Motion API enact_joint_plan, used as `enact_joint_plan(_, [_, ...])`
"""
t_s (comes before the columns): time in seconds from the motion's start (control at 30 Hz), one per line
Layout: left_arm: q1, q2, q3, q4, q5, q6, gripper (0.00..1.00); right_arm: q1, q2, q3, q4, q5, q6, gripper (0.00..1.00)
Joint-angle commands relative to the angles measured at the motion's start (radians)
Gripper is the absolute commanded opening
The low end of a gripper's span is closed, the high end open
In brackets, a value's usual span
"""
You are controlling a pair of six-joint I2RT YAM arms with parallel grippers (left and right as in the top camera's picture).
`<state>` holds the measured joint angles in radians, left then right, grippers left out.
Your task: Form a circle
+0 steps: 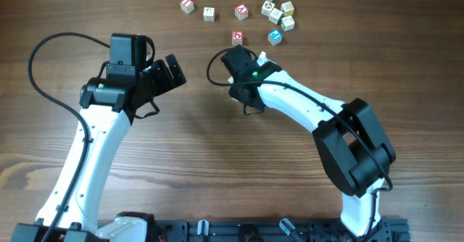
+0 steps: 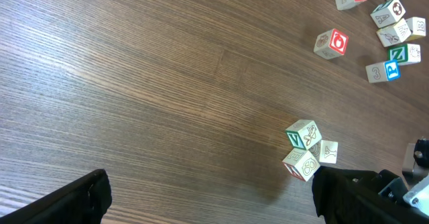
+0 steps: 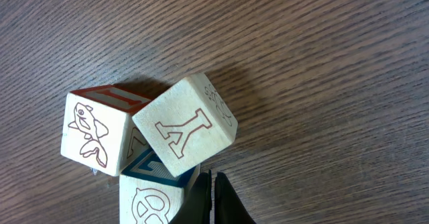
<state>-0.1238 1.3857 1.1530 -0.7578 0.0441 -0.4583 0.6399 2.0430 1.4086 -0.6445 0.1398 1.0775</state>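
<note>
On the wooden table [image 1: 181, 148], seen from overhead, two robot arms reach toward 12 o'clock. The left gripper [image 1: 174, 69] hangs over bare wood at about 11 o'clock from the table's centre. Its jaws are spread fully apart and hold nothing.

The circle [image 2: 307, 150] is a tight knot of three small pale letter cubes pressed against one another. In the left wrist view it sits at about 4 o'clock. The right wrist view shows it close up. The fish cube [image 3: 94, 135] is at 9 o'clock, and the Y cube [image 3: 184, 133] is in the middle, turned at an angle. The third cube [image 3: 151, 200], with a blue top face, is at 7 o'clock.

The right gripper [image 3: 210, 190] comes in at 6 o'clock with its jaws pressed together and nothing between them. Its tip is just beside the lower edges of the Y cube and the third cube; whether it touches them cannot be told.

The loose cubes [image 1: 270, 11] lie scattered at 12 to 1 o'clock of the overhead view, apart from the circle.
</note>
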Motion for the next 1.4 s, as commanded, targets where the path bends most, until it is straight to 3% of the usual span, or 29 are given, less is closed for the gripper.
enact_joint_plan(0.0, [0.005, 0.006, 0.006, 0.002, 0.008, -0.006, 1.00, 0.000, 0.013, -0.010, 0.005, 0.029, 0.014, 0.05])
enact_joint_plan(1.37, [0.005, 0.006, 0.006, 0.002, 0.008, -0.006, 1.00, 0.000, 0.013, -0.010, 0.025, 0.032, -0.004, 0.05])
